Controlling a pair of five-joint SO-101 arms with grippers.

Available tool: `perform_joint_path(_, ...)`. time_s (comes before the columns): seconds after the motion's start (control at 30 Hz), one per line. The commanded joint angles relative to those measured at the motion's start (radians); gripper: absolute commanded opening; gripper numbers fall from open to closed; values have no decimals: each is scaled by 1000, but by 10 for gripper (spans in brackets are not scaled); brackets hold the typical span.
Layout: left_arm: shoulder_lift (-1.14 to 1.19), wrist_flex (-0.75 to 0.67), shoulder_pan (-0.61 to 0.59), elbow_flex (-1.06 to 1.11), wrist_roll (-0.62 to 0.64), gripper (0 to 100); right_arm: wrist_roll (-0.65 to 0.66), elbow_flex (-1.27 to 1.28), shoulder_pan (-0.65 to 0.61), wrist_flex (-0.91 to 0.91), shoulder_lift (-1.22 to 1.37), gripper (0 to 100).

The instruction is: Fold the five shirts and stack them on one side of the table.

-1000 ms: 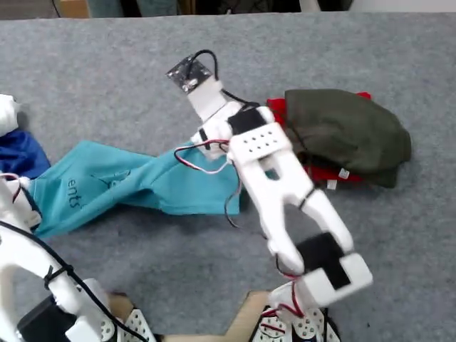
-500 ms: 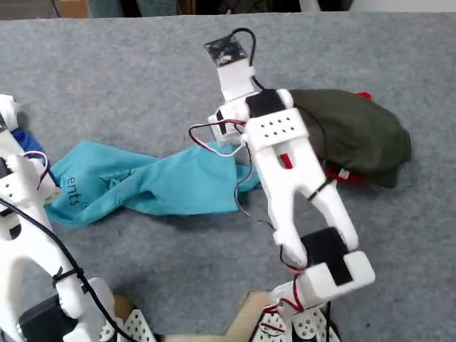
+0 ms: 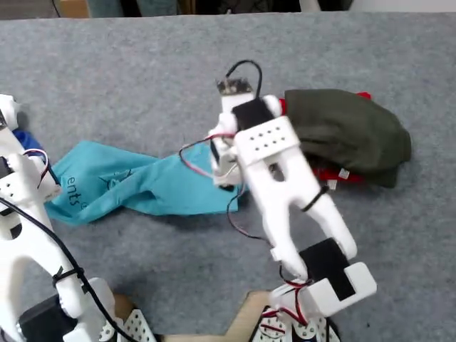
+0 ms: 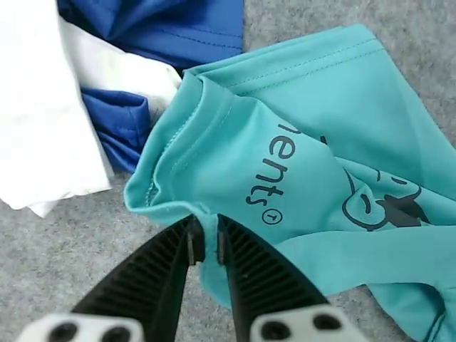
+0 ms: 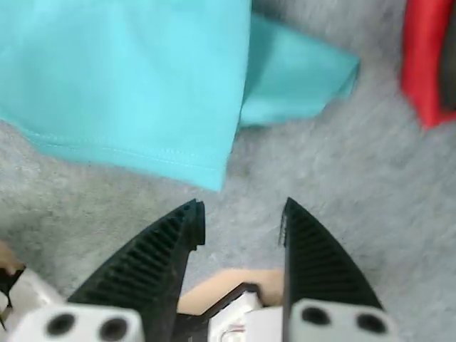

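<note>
Left claw (image 4: 204, 246) clamps the edge of the teal shirt (image 4: 299, 128), with the blue shirt (image 4: 164, 28) and white shirt (image 4: 43, 121) bunched just beside it (from above, a sliver of blue peeks at 9 o'clock). Right claw (image 5: 239, 221) hangs with jaws apart over bare tabletop (image 5: 320, 171), just off the teal hem. Overhead, the olive shirt (image 3: 349, 132) lies atop the red shirt (image 3: 318, 172) at 3 o'clock; open grey tabletop runs along 12 o'clock.

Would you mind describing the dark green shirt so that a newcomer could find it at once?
On the grey table, look just right of the right arm. The dark green shirt sits bunched atop a red shirt; the teal shirt to its left lies stretched out long.
</note>
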Motion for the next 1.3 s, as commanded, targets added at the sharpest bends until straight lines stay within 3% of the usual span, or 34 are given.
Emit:
perform_joint_path(0.0,-31,-8,10,-5,6,30,-57,93,-52,-87,-41,170)
perform_joint_path(0.3,-31,-6,7,-4,6,30,-74,260,-63,-262,-41,170)
perform_joint_path(1.27,-31,-12,5,-4,6,30,-84,323,-97,-327,-41,143)
